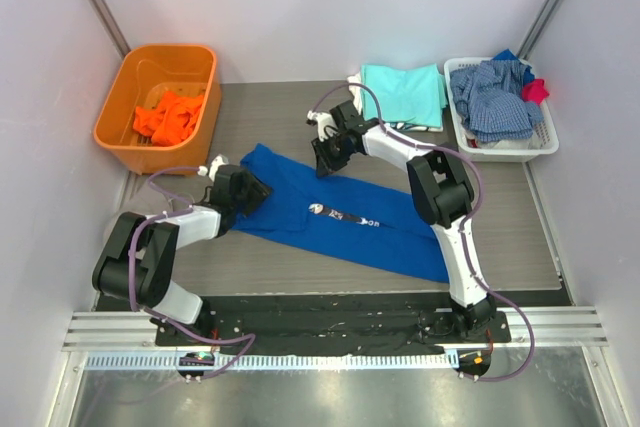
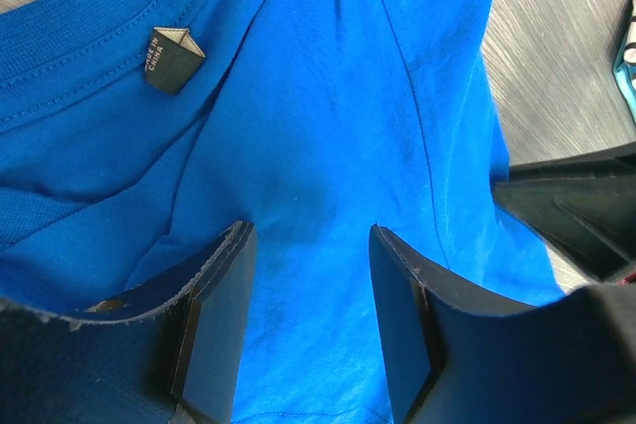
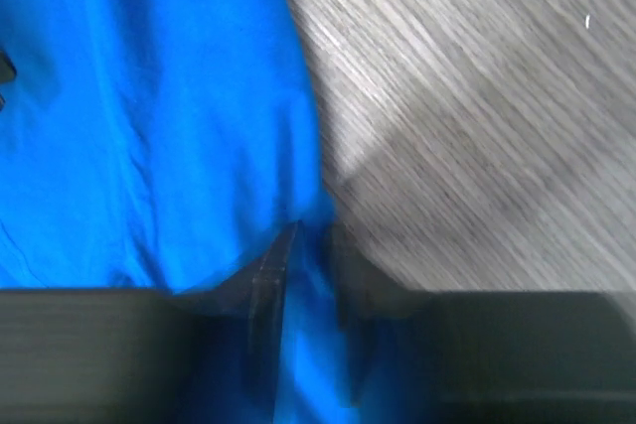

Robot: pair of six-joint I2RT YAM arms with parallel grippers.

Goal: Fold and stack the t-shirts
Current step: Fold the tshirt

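The left gripper [image 2: 308, 330] hangs with its jaws spread over the royal blue cotton t-shirt [image 1: 340, 222], close to the ribbed collar and the small dark neck label [image 2: 171, 59]; it grips nothing, and if it closes where it stands it may catch more than one layer, or only a pucker that slips out on the lift. The right gripper [image 3: 310, 275] is closing on the shirt's far edge (that wrist view is blurred, but blue cloth runs up between the fingers); if one end is held and the other loose, a pull would likely drag the shirt askew rather than fold it. The shirt lies long and slantwise, from left of centre toward the lower right of the top view.

The grey wood-grain tabletop [image 1: 280, 117] carries an orange plastic tub [image 1: 108, 117] at upper left, holding crumpled orange cloth [image 1: 168, 117]; a folded aqua t-shirt [image 1: 405, 95] lies right of centre at the back; a white slatted basket [image 1: 500, 154] at upper right holds a blue-and-white checked garment [image 1: 495, 97]; pale plain walls [image 1: 320, 7] close in three sides.
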